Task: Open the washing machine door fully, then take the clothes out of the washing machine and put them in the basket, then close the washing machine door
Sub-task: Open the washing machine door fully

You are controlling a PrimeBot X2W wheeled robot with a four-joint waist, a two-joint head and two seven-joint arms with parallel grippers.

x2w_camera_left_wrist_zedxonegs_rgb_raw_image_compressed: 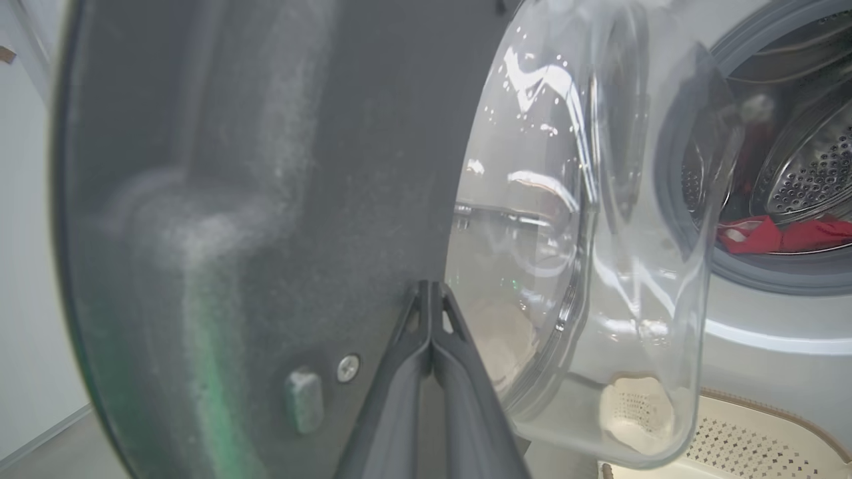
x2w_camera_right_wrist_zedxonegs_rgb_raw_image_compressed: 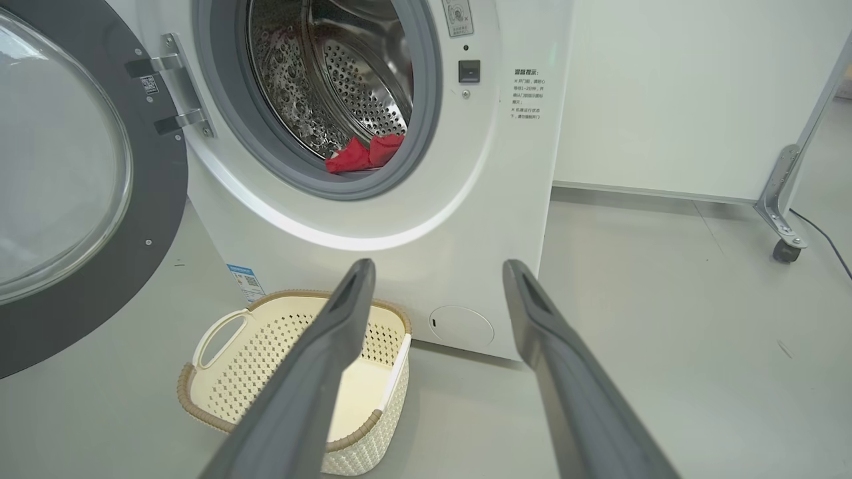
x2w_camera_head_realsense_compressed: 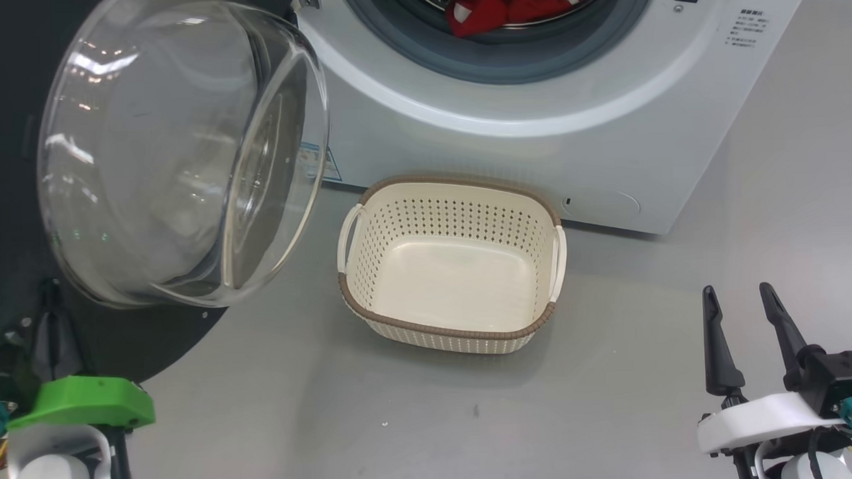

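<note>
The washing machine door (x2w_camera_head_realsense_compressed: 182, 149) stands swung out to the left, its glass bowl facing the basket. The washing machine (x2w_camera_head_realsense_compressed: 606, 120) shows its drum, where the red clothes (x2w_camera_head_realsense_compressed: 503, 6) lie at the front; they also show as clothes (x2w_camera_right_wrist_zedxonegs_rgb_raw_image_compressed: 365, 153) in the right wrist view. The cream basket (x2w_camera_head_realsense_compressed: 554, 256) sits on the floor before the machine, with nothing in it. My left gripper (x2w_camera_head_realsense_compressed: 49, 295) is shut, its tips (x2w_camera_left_wrist_zedxonegs_rgb_raw_image_compressed: 431, 287) close against the door's dark inner face; contact cannot be told. My right gripper (x2w_camera_head_realsense_compressed: 737, 292) is open over the floor right of the basket (x2w_camera_right_wrist_zedxonegs_rgb_raw_image_compressed: 200, 399), holding nothing.
Grey floor (x2w_camera_head_realsense_compressed: 651, 387) spreads between the basket and my right arm. A white wall panel (x2w_camera_right_wrist_zedxonegs_rgb_raw_image_compressed: 665, 100) stands right of the machine, with a metal leg on a caster (x2w_camera_right_wrist_zedxonegs_rgb_raw_image_compressed: 785, 199) and a cable beside it. The open door blocks the left side.
</note>
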